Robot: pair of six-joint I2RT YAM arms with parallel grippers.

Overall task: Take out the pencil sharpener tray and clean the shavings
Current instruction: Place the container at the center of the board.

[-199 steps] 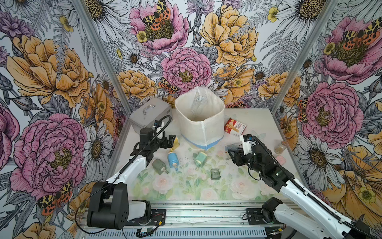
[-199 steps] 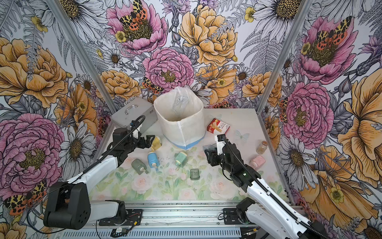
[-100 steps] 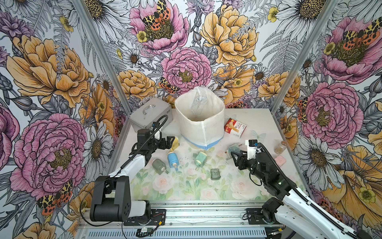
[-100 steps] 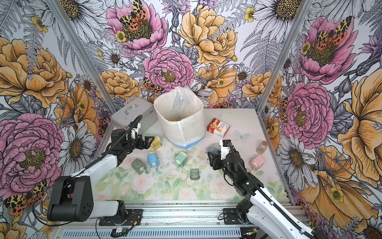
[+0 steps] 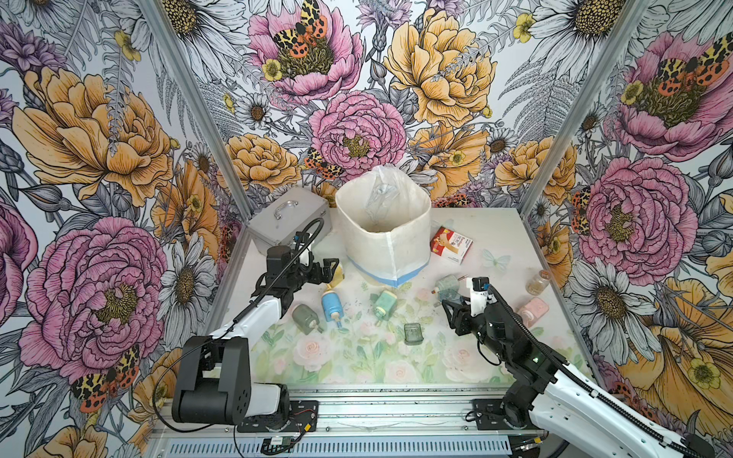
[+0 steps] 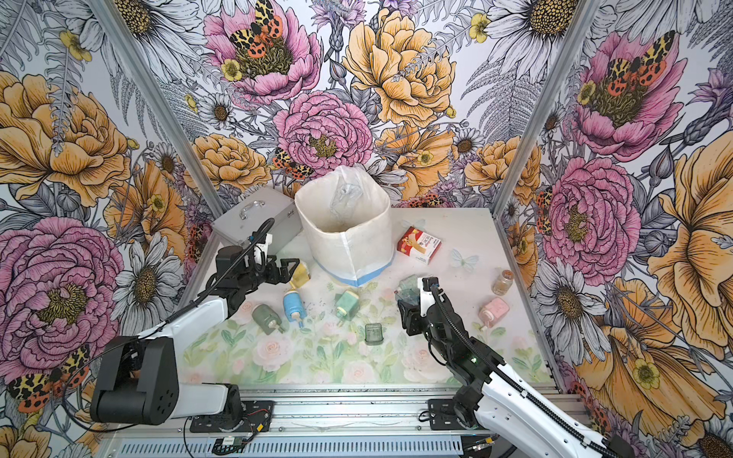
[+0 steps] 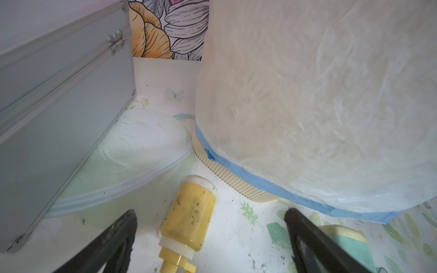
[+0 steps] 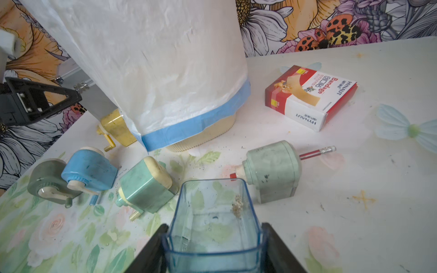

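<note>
My right gripper (image 8: 214, 238) is shut on a clear blue pencil sharpener tray (image 8: 212, 219), held well above the table in both top views (image 5: 450, 295) (image 6: 408, 295). A small clump of brownish shavings (image 8: 237, 205) clings inside the tray. More dark flecks of shavings (image 8: 189, 163) dot the table near the bin. A pale green sharpener (image 8: 272, 170) with a red pencil stuck in it lies just beyond the tray. My left gripper (image 7: 210, 212) is open, its fingers well above a yellow sharpener (image 7: 189, 212) beside the bin, not touching it.
A bin lined with a white bag (image 5: 382, 238) stands at the back centre, a grey metal case (image 5: 287, 226) to its left, a bandage box (image 5: 452, 244) to its right. Blue (image 5: 331, 305), grey-green (image 5: 305, 317), teal (image 5: 384, 303) and pink (image 5: 531, 309) sharpeners and a dark tray (image 5: 412, 333) lie about.
My right gripper has drawn the blue tray a little toward the table's front and lower. The left arm has barely shifted and its gripper stays open.
</note>
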